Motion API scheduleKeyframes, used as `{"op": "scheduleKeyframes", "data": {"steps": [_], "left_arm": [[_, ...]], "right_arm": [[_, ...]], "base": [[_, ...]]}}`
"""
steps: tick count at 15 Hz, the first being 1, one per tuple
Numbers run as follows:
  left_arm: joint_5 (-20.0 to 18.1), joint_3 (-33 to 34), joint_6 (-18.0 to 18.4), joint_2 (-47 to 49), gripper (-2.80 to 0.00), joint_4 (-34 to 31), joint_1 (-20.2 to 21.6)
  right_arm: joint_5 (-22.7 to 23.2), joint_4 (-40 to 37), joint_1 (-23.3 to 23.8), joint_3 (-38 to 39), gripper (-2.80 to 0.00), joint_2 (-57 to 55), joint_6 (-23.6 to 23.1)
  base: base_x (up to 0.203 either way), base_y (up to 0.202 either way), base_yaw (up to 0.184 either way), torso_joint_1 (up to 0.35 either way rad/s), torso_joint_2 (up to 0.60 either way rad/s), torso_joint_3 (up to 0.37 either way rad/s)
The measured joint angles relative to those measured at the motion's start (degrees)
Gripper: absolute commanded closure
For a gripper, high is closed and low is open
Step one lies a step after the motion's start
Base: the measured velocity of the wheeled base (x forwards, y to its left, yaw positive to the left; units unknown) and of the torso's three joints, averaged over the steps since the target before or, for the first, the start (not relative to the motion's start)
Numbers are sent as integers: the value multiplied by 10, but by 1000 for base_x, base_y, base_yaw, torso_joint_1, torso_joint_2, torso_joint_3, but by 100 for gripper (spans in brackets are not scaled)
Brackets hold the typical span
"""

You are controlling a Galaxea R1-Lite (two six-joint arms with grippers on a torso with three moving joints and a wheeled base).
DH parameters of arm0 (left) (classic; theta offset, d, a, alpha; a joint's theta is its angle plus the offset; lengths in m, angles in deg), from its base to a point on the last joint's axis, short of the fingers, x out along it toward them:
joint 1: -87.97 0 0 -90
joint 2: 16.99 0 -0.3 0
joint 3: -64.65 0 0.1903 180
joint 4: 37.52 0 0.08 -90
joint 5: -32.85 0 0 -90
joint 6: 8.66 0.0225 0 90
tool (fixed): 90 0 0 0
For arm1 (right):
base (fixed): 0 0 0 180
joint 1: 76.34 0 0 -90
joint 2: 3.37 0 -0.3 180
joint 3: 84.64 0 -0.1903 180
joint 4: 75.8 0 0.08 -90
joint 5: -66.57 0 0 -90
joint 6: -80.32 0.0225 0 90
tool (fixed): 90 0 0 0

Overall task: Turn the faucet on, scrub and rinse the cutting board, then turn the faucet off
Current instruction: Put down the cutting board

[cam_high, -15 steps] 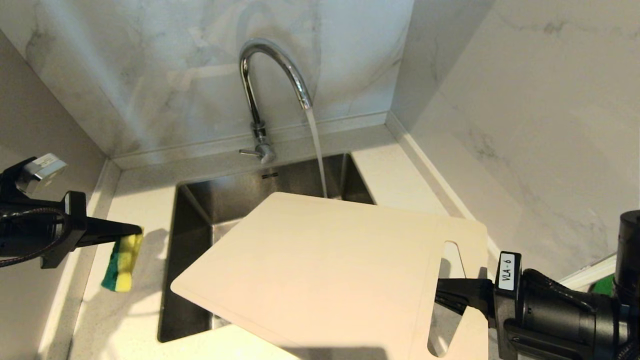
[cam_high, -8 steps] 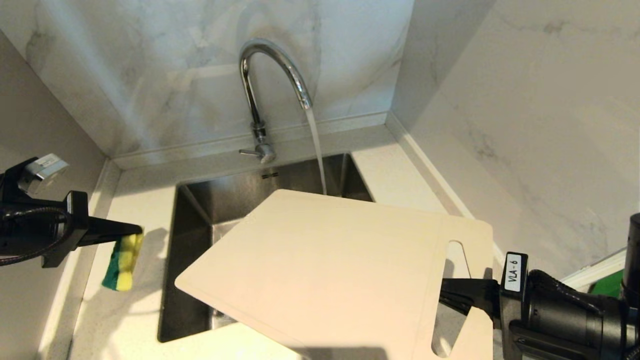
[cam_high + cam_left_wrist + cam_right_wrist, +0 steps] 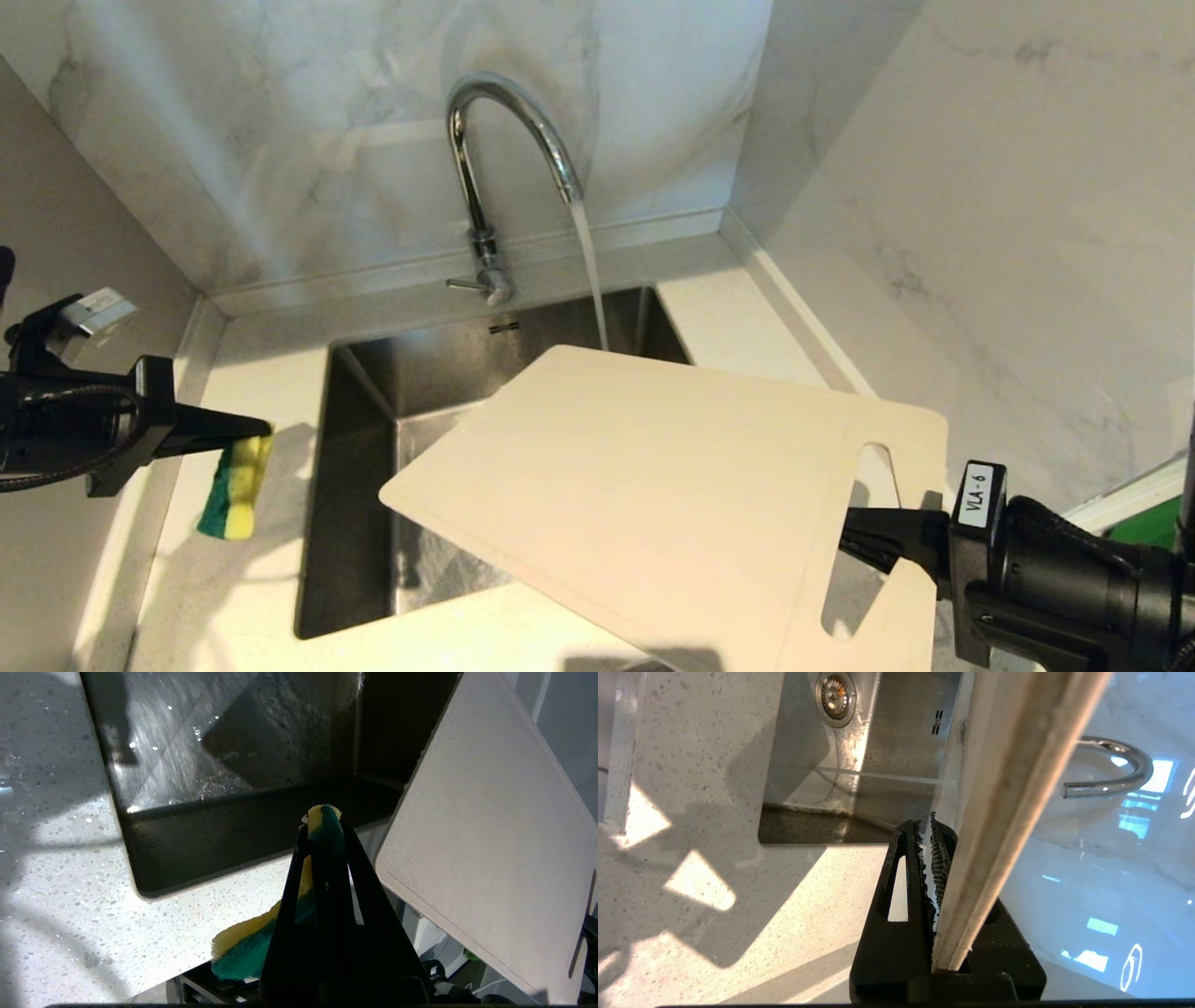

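Observation:
The chrome gooseneck faucet [image 3: 504,140] stands behind the sink, and a stream of water [image 3: 590,280] runs from its spout, falling just past the far edge of the cutting board [image 3: 672,476]. That beige board hangs tilted over the sink. My right gripper [image 3: 854,546] is shut on its handle end beside the cut-out. In the right wrist view the cutting board [image 3: 1008,812] shows edge-on in the right gripper [image 3: 930,826]. My left gripper [image 3: 261,429] hovers over the left counter, shut on a green-and-yellow sponge [image 3: 233,485]. The sponge [image 3: 243,947] droops below the left gripper [image 3: 324,816].
The steel sink [image 3: 373,439] lies under the board, its drain [image 3: 836,693] wet. Speckled white counter [image 3: 252,597] runs along the left and front of the sink. Marble walls close in behind and on the right, forming a corner.
The right gripper has carried the cutting board to the right and slightly away, uncovering more of the sink. The left gripper with the sponge has barely shifted. Water keeps running.

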Motion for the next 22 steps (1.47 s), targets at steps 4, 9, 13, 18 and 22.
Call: {"op": "scheduleKeyframes", "data": {"steps": [4,9,13,18,22], "left_arm": [[0,-3,0,8,0,0,0],[1,-4,0,11,0,0,0],[1,-3,0,13,0,-8,0],[5,-10,0,26,0,-7,0],[5,-19,0,33,0,-9,0]], "right_arm": [[-1,0,31,-2,0,-1,0],[2,0,63,-2,0,-1,-1],[2,0,95,-1,0,-2,-1],[0,4,137,-4,0,-1,-8],[-11,2,159,-2,0,10,-12]], "base": [[0,0,0,0,0,0],[0,0,0,0,0,0],[0,0,0,0,0,0],[0,0,0,0,0,0],[0,0,0,0,0,0]]}}
